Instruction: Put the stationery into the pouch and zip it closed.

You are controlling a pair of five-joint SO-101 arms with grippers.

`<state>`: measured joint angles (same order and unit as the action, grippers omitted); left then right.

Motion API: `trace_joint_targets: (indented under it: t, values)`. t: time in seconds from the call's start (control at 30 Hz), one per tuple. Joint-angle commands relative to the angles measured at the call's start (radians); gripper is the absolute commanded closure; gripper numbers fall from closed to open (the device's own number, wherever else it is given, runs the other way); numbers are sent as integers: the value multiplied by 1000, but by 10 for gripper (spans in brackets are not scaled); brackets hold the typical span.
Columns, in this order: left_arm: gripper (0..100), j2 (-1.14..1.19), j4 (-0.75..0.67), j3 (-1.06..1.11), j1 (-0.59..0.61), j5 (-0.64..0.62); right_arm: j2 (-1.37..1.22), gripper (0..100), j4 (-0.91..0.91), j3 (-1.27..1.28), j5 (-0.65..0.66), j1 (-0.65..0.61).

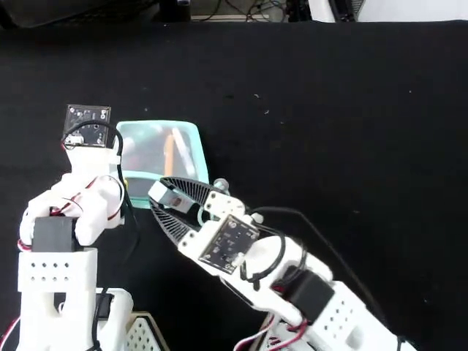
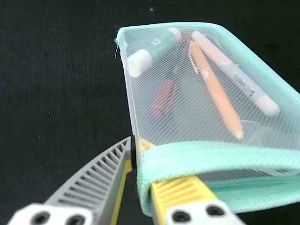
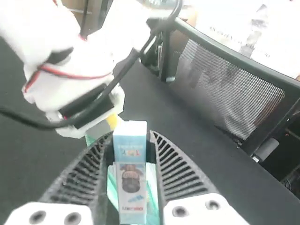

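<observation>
Right pincer [image 3: 131,140] with box [image 3: 130,178] blocks pouch's [image 1: 146,146] near edge

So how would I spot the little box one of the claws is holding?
On the black table, find the mint-green mesh pouch held by the left gripper. At its edge nearest the arms, the right gripper grips a small pale-blue-and-white box, the only stationery outside the pouch.

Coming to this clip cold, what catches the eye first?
The see-through, mint-edged pouch stands out on the black table, left of centre in the high view, with an orange pen and a white marker inside. The left gripper pinches its near edge. The right gripper holds a small light-blue box by that same edge.
</observation>
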<state>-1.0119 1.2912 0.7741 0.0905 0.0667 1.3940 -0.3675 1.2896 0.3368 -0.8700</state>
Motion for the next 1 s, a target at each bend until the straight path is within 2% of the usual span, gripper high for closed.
trace_joint_targets:
  t: [0.0,0.17,0.37,0.47,0.63,0.77,0.87,0.97]
  values:
    - [967,-6,37,-76,-2,-26,5,986,170,70,-8,34]
    - [967,-6,35,-77,-1,-26,-41,986,264,90,-9,38]
    - [967,-8,34,-84,4,-29,-269,986,450,68,-9,38]
    - [967,-8,34,-85,4,-28,-400,986,480,7,-41,38]
    - [967,-8,38,-102,5,-26,-539,986,485,-54,-103,38]
    - [967,-8,38,-96,5,-25,-510,986,462,-51,-100,43]
    - [967,-8,38,-96,5,-25,-435,986,402,-58,-100,95]
    - [967,-5,38,-94,5,-25,-305,986,295,-58,-100,209]
